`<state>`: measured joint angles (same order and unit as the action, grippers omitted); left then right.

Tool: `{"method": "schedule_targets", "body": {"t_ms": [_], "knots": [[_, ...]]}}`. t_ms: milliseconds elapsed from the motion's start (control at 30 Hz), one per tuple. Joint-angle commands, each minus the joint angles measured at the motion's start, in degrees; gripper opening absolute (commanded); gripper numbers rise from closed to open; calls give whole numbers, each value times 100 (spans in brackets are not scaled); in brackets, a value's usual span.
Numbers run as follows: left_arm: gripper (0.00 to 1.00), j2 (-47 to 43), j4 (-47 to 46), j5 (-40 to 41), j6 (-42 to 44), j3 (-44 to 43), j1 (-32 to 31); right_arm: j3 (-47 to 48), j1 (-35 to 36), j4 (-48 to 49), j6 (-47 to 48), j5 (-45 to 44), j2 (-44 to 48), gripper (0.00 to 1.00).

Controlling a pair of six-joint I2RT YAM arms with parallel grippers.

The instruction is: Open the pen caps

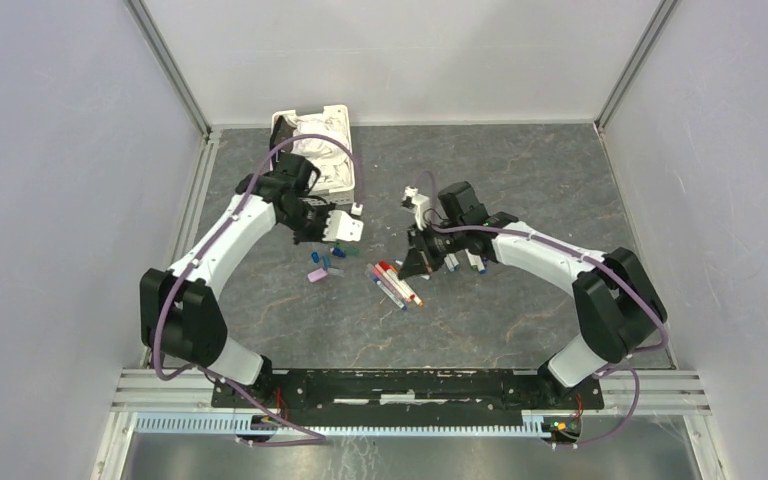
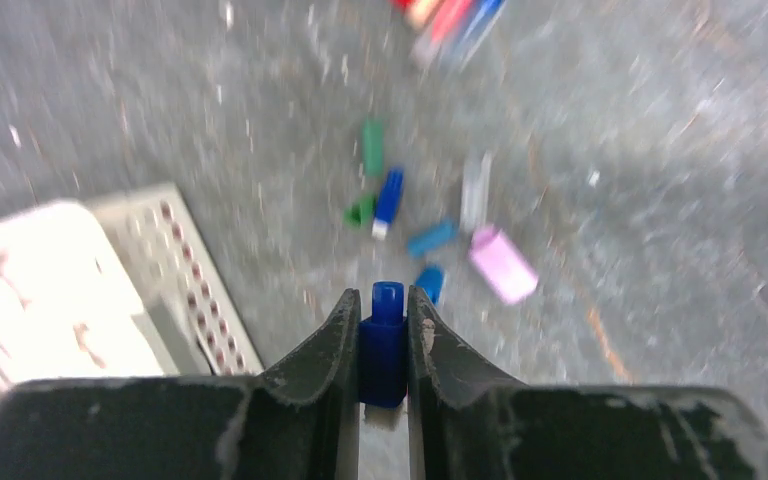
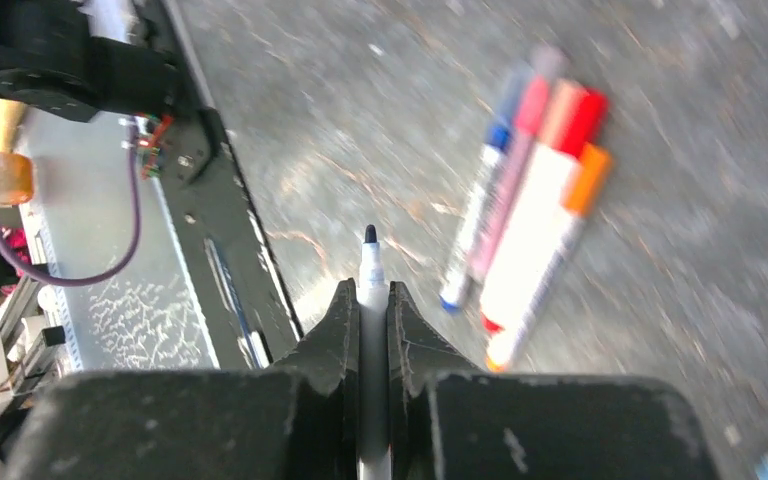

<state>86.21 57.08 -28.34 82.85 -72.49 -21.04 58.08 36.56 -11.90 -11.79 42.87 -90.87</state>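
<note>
Black fingers of the left gripper (image 2: 385, 300) clench a dark blue plastic pen cap (image 2: 385, 340) over the grey mottled worktop (image 2: 660, 150). Beyond it lie loose green, blue and pink plastic caps (image 2: 501, 264), near a white slotted plastic basket (image 2: 175, 270). At right, the right gripper (image 3: 370, 295) grasps a thin white pen barrel (image 3: 371, 270), its dark tip bare. Beside it, white marker pens (image 3: 530, 215) lie together with blue, red and orange caps (image 3: 585, 115) on.
</note>
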Motion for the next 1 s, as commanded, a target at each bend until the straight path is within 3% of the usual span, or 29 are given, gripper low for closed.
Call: {"method": "schedule_targets", "body": {"t_ms": [0,133,233,467,767,967], "knots": [[2,33,246,768,456,111,259,-57,-378,-1030,533,-296,216,0],[2,61,-19,434,162,228,253,21,-590,-1099,522,-1101,298,0],[2,192,-436,20,-463,431,130,142,-695,-979,303,-2478,209,0],[8,354,-2054,288,-1291,1330,-200,43,-764,-456,-15,-4489,-35,0],[13,830,-2607,667,-1418,1535,-257,330,-771,-373,115,-5050,-641,5],[40,800,-2518,628,-1544,1474,-289,431,-779,-293,168,-5145,-863,11]]}}
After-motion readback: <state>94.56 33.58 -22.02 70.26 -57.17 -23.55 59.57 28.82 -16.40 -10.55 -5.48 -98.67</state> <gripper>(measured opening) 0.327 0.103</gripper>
